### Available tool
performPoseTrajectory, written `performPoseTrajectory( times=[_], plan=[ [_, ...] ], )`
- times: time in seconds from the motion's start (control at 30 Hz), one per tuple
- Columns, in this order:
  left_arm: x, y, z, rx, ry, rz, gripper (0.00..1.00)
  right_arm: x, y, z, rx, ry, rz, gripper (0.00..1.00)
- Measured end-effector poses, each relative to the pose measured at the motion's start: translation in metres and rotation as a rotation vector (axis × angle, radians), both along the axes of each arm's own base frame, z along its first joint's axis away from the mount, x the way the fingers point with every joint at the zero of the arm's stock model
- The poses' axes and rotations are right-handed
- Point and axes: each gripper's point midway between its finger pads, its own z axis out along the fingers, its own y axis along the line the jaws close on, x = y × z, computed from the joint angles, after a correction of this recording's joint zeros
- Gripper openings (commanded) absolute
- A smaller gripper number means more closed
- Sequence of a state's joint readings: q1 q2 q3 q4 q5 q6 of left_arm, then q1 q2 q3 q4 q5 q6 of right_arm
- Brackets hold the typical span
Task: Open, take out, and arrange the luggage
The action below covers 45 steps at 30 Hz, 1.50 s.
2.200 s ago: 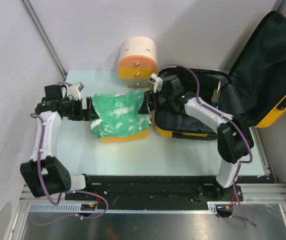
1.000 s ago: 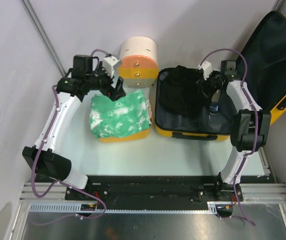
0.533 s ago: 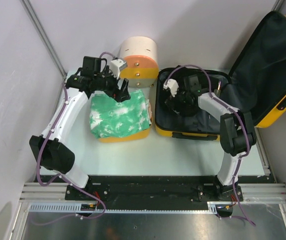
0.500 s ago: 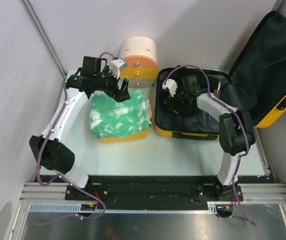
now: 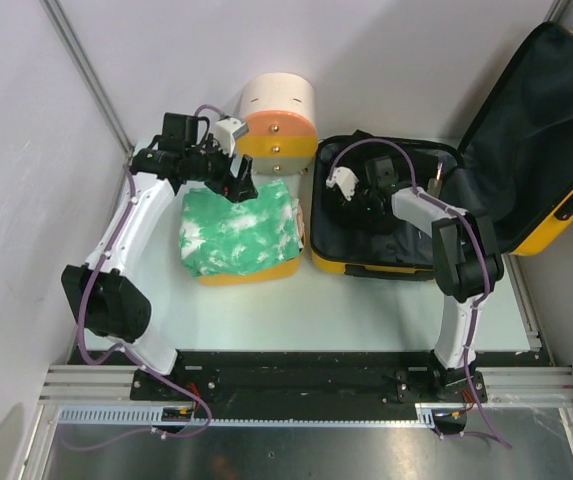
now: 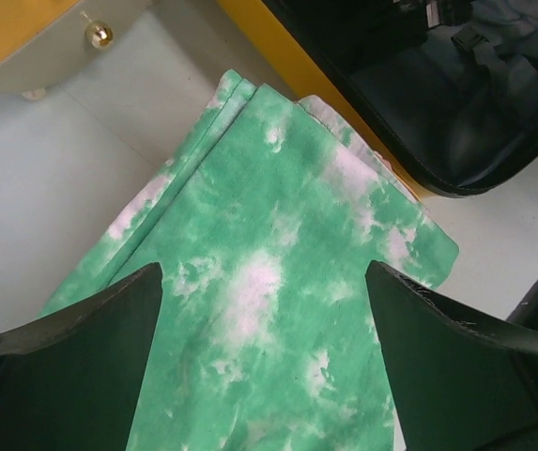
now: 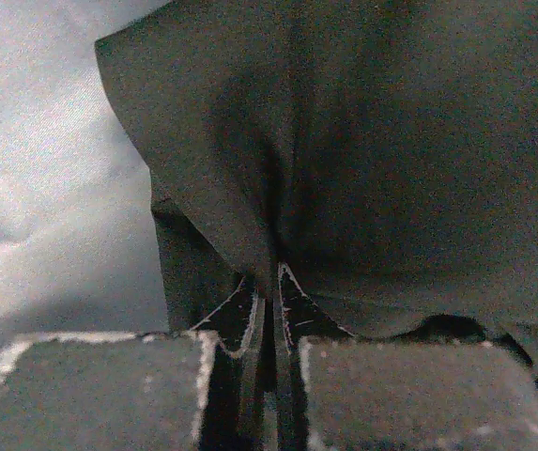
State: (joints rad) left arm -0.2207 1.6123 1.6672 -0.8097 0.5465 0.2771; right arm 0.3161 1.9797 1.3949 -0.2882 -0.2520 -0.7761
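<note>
The luggage (image 5: 376,268) lies open at the right of the table, its yellow lid (image 5: 566,200) tipped up against the wall and the dark lining showing. My right gripper (image 5: 358,203) reaches into the left part of its base. In the right wrist view this gripper (image 7: 273,282) is shut on a pinched fold of dark cloth (image 7: 362,141). My left gripper (image 5: 241,187) hovers open over the far edge of a green-and-white cloth (image 5: 236,230). In the left wrist view the cloth (image 6: 269,282) fills the gap between the spread fingers (image 6: 71,366), and the luggage's yellow edge (image 6: 287,47) runs above it.
The green cloth rests on a small yellow tub (image 5: 256,272) left of the luggage. A cream-and-orange cylinder (image 5: 277,115) stands behind it, close to my left wrist. Walls enclose the table on the left and back. Straps lie inside the luggage (image 6: 466,38).
My right arm has swung from the right side of the luggage to its left part and its jaws have shut on the dark cloth. My left gripper has shifted slightly over the green cloth.
</note>
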Motion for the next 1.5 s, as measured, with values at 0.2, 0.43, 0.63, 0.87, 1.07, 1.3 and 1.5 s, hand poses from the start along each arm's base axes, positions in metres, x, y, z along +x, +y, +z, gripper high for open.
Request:
performPoseTrajectory(
  times=[0.2,0.43,0.63,0.87,1.07,1.3,1.5],
  plan=[
    [0.005,0.000,-0.012,-0.006,0.040,0.002,0.91,-0.030,-0.018,0.027,0.075,0.083,0.082,0.00],
    [0.004,-0.002,-0.012,-0.015,0.043,-0.008,0.90,-0.092,-0.020,0.049,0.105,0.219,0.221,0.03],
    [0.004,-0.003,-0.012,-0.019,0.044,-0.011,0.91,-0.128,-0.011,0.043,0.120,0.352,0.267,0.74],
    [0.003,-0.004,-0.011,-0.026,0.050,-0.009,0.91,-0.076,-0.043,0.100,0.280,0.277,0.028,0.67],
    [0.006,-0.005,-0.007,-0.035,0.045,-0.008,0.91,-0.030,-0.090,0.113,0.272,0.169,-0.174,0.76],
    [0.008,-0.006,-0.008,-0.040,0.054,-0.005,0.90,-0.028,-0.100,0.066,0.189,0.241,-0.257,0.69],
    [0.008,-0.006,-0.009,-0.040,0.055,-0.005,0.89,-0.022,-0.100,0.053,0.205,0.267,-0.304,0.70]
  ],
)
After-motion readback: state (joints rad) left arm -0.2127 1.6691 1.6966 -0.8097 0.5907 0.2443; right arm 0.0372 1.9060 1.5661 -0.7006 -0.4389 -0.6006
